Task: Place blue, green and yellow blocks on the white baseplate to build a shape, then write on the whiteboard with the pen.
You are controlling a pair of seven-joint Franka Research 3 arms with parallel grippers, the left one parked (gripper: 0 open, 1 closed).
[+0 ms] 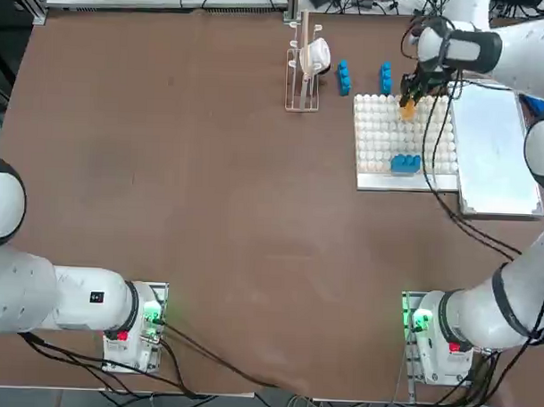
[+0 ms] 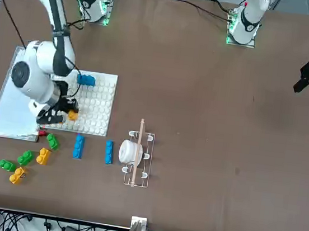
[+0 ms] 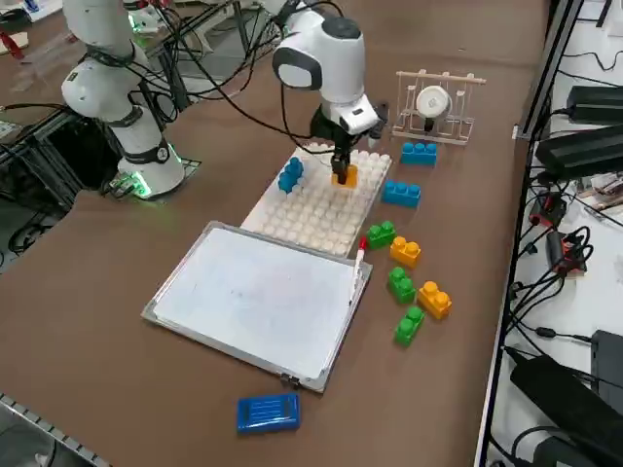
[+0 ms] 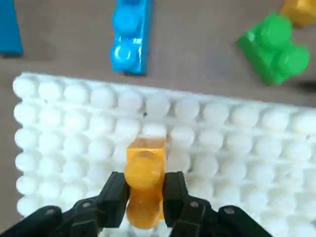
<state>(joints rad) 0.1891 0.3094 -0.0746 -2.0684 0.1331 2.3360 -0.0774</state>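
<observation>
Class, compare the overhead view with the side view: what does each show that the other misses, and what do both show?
Top only: the left arm's whole base.

Side only: green and yellow studded plastic bricks and the flat blue slab.

Both: the right gripper, jaws shut on a yellow studded brick over the white studded baseplate, beside the smooth framed whiteboard.

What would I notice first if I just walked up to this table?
Probably the right gripper, pinching a yellow block over the studded white baseplate, where a blue block already sits. Next, bright green and yellow blocks scattered beside the whiteboard.
</observation>
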